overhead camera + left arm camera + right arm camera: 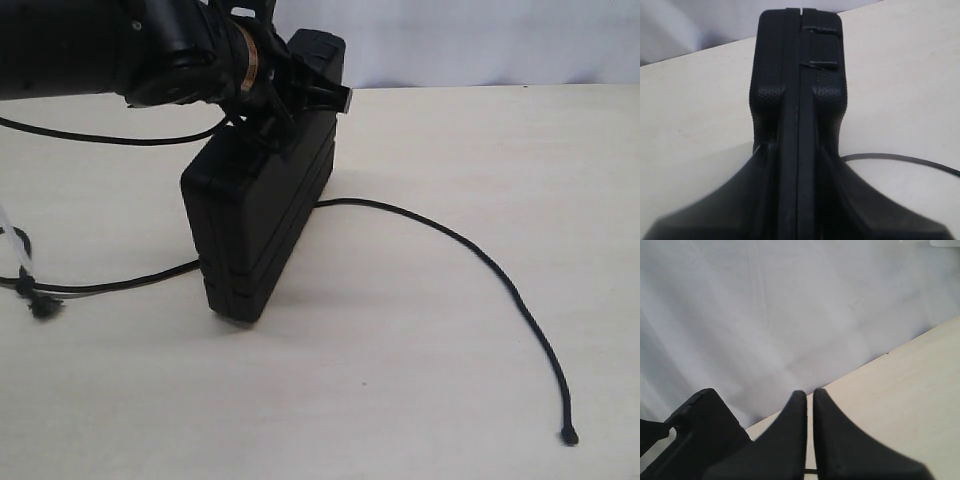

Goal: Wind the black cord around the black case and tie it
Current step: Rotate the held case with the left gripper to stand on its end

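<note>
The flat rectangular matte black plastic case (255,225) stands on one narrow edge on the pale wood-grain bench (420,380). It is upright rather than lying on its lid. I judge it is held this way so the cord has a free path around its body.

The long thin black braided cord (470,250) leaves the foot of the case on both sides. One stretch runs out from the case's near face to a frayed knotted end (40,305) well off to that side. The other stretch leaves the far face, arcs wide across the bench and finishes at a small knot (568,437) well apart from the case. Whether the middle of the cord passes under the case or just behind it cannot be told. Either way nothing is wrapped or tied yet, so the task looks to be at its start.

The left gripper (797,154) comes down on the case's top edge, its jaws clamped on either side of the seam. That grip is probably all that stops so narrow a base from tipping.

The right gripper (809,392) is away from the case and faces the white backdrop (790,305). Its jaws are closed almost together with nothing seen between them. It would have to open before taking a cord end.
</note>
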You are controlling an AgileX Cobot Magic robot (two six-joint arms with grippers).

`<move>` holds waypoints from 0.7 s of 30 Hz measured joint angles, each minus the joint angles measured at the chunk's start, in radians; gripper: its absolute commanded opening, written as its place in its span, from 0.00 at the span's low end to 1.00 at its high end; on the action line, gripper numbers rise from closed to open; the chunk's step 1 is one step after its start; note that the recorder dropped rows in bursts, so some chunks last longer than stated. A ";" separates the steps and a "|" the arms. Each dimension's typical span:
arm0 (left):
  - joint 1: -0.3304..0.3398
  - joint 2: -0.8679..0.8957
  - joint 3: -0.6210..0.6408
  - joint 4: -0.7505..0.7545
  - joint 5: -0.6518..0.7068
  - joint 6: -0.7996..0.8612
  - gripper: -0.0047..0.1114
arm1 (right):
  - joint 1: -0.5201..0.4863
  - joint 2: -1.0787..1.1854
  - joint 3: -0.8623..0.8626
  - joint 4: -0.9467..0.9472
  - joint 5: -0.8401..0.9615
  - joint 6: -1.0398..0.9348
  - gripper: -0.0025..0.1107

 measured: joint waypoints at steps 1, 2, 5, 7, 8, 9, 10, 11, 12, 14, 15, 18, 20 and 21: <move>0.000 0.000 0.000 0.000 0.000 -0.008 0.04 | 0.000 0.000 0.000 0.000 0.000 0.000 0.06; 0.000 0.000 0.000 -0.002 0.000 -0.021 0.04 | 0.000 0.000 0.000 0.000 0.000 0.000 0.06; 0.000 0.000 0.000 -0.002 0.001 -0.073 0.04 | 0.000 0.000 0.000 0.000 -0.006 0.000 0.06; 0.000 0.000 0.000 -0.002 0.002 -0.112 0.04 | 0.000 0.000 0.000 0.000 -0.030 0.000 0.06; 0.000 0.000 0.000 -0.002 0.002 -0.128 0.04 | 0.000 0.000 0.000 0.000 -0.044 0.000 0.06; 0.000 0.000 0.000 -0.002 0.002 -0.143 0.04 | 0.000 0.000 0.000 0.000 -0.057 0.000 0.06; 0.000 0.000 0.000 -0.002 0.004 -0.160 0.04 | 0.000 0.000 0.000 0.000 -0.062 0.000 0.06; 0.000 0.000 0.000 -0.002 0.004 -0.170 0.04 | 0.000 0.000 0.000 0.000 -0.066 0.000 0.06; 0.000 0.000 0.000 -0.002 0.004 -0.182 0.04 | 0.000 0.000 0.000 0.000 -0.069 0.000 0.06; 0.000 0.000 0.000 -0.002 0.004 -0.203 0.04 | 0.000 0.000 0.000 0.002 -0.072 0.024 0.06; 0.000 0.000 0.000 -0.002 0.004 -0.211 0.04 | 0.000 0.000 0.000 0.006 -0.078 0.050 0.06; 0.000 0.000 0.000 0.000 0.004 -0.224 0.04 | 0.000 0.000 0.000 0.010 -0.099 0.121 0.06; 0.000 0.000 0.000 0.000 0.004 -0.242 0.04 | 0.000 0.000 0.000 0.012 -0.106 0.128 0.06; 0.000 0.000 0.000 0.000 0.004 -0.259 0.04 | 0.000 0.000 0.000 -0.013 -0.106 0.126 0.06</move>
